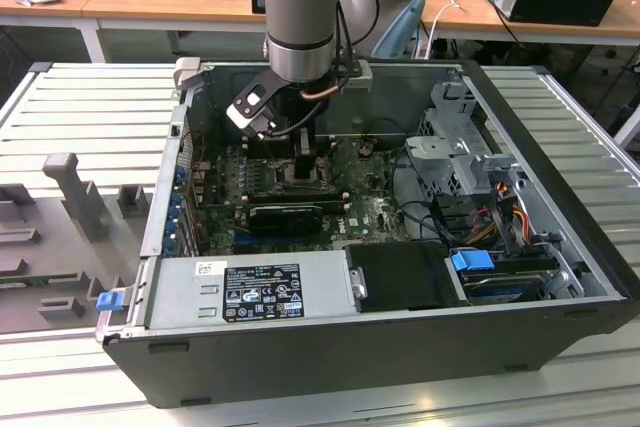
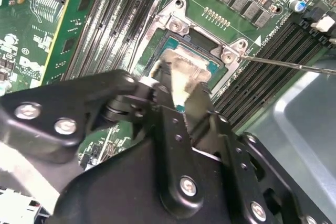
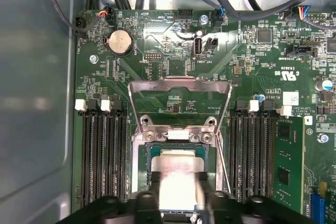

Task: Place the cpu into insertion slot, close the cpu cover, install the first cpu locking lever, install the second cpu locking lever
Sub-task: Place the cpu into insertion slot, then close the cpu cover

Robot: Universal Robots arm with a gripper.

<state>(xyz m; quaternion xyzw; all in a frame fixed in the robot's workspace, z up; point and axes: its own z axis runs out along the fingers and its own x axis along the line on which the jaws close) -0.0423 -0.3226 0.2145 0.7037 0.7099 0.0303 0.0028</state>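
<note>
Black two-finger gripper (image 2: 181, 92): jaws partly open and closing on the cpu (image 3: 176, 170), a small flat near-square chip with a silver-grey metal top, one finger by each of two opposite edges.

The chip lies directly between the fingertips, not off to a side. Being near-square, it has no long axis worth noting, and its edges run parallel to the rim beneath.

Directly under the chip is the insertion slot (image 3: 139, 161), a dark square socket with a silvery rim. The chip sits within that rim's outline, but I cannot tell whether it is fully seated or a hair above.

Beyond the slot, on the side away from the fingers, is the cpu cover (image 3: 179, 81), a thin silvery frame plate with a square window. It stands open, hinged at the slot's far edge, with board visible through the window.

A thin silvery wire lever (image 2: 289, 64) juts out beside the slot, unlatched.

Long black memory slots (image 3: 102, 150) flank the socket in two banks.

Farther on, a round silver coin cell (image 3: 120, 41) sits on the green board (image 3: 252, 61).

Count — one chip, one slot, one cover, one lever clearly made out, one coin cell.

The exterior view shows the grey-and-blue arm (image 1: 300, 17) reaching down into the open dark-grey computer case (image 1: 350, 357).
</note>
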